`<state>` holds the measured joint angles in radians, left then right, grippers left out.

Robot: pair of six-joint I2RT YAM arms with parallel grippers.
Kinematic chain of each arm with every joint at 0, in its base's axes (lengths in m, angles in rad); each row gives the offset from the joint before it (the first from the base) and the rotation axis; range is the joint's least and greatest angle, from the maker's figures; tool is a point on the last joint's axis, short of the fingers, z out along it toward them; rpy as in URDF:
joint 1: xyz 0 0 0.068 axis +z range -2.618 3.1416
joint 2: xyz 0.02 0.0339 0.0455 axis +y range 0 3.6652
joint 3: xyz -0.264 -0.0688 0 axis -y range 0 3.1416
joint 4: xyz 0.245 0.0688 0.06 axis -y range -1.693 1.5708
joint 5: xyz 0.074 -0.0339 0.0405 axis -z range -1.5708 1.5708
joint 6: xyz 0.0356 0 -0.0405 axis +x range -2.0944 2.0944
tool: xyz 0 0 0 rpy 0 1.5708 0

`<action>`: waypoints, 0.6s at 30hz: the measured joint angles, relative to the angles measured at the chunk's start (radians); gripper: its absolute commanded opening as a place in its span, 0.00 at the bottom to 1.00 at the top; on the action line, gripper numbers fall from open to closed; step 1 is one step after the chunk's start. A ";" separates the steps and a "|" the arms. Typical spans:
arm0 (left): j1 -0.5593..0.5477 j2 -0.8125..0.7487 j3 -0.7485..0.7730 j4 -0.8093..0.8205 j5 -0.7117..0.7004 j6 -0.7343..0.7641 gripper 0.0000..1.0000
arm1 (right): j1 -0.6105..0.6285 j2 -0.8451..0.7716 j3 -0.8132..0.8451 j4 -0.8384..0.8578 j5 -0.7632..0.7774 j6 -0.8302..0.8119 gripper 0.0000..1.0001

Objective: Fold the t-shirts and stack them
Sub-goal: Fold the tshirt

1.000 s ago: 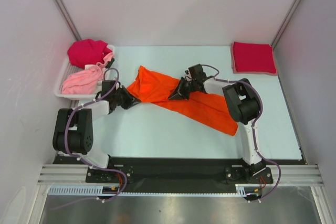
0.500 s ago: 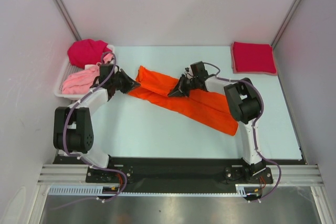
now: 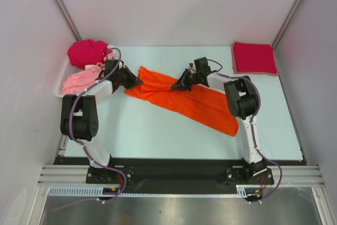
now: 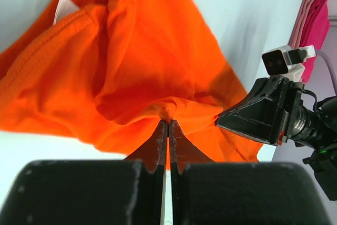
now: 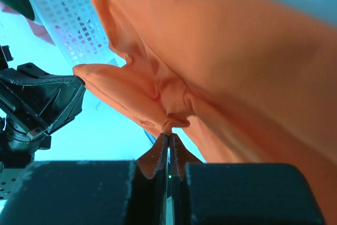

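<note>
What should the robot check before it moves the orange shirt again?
1. The left gripper pinches the bright orange cloth t-shirt: ok, jaws shut on a fold.
2. The right gripper pinches the same shirt: ok.
3. Orange shirt spread flat: not ok, it lies bunched in a long slanted strip.
4. The folded crimson red shirt in the far right corner is apart from both arms: ok.
5. Left arm not touching the white perforated plastic tray or its pale pink shirt: cannot tell.

Overhead view looks down from behind; wrist views sit close, sharing the orange t-shirt (image 3: 200, 106)
</note>
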<state>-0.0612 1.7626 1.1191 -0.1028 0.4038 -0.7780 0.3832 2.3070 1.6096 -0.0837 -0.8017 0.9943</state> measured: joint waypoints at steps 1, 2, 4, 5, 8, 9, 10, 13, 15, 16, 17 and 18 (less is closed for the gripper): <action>0.000 0.006 0.010 0.000 0.000 0.000 0.03 | -0.002 0.011 0.016 -0.001 -0.002 0.004 0.05; 0.000 0.015 0.021 0.001 0.000 0.000 0.03 | -0.002 0.025 0.034 -0.002 -0.005 0.008 0.06; 0.000 0.033 0.037 0.004 -0.001 -0.003 0.03 | -0.006 0.049 0.064 -0.001 -0.009 0.013 0.06; 0.000 0.043 0.043 0.004 -0.001 -0.005 0.04 | -0.008 0.058 0.074 -0.002 -0.010 0.018 0.06; 0.000 0.066 0.052 0.003 -0.002 -0.007 0.06 | -0.013 0.077 0.092 -0.006 -0.016 0.027 0.07; 0.000 0.074 0.056 0.002 -0.002 -0.007 0.06 | -0.014 0.085 0.101 -0.009 -0.017 0.030 0.07; 0.000 0.083 0.062 0.002 -0.002 -0.007 0.05 | -0.016 0.092 0.111 -0.010 -0.018 0.034 0.08; 0.000 0.112 0.088 0.002 -0.002 -0.008 0.06 | -0.021 0.117 0.150 -0.015 -0.019 0.045 0.09; 0.000 0.132 0.110 0.002 -0.003 -0.008 0.06 | -0.023 0.138 0.184 -0.020 -0.020 0.053 0.12; 0.000 0.140 0.121 0.002 -0.006 -0.008 0.07 | -0.024 0.153 0.210 -0.024 -0.020 0.055 0.15; 0.000 0.146 0.130 0.002 -0.006 -0.008 0.07 | -0.024 0.164 0.229 -0.025 -0.019 0.059 0.17; 0.000 0.155 0.143 0.002 -0.008 -0.008 0.10 | -0.025 0.172 0.244 -0.028 -0.019 0.060 0.20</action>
<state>-0.0608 1.9175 1.2621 -0.1009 0.3958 -0.7856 0.3580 2.4790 1.8538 -0.1120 -0.8211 1.0546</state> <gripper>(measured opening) 0.069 0.150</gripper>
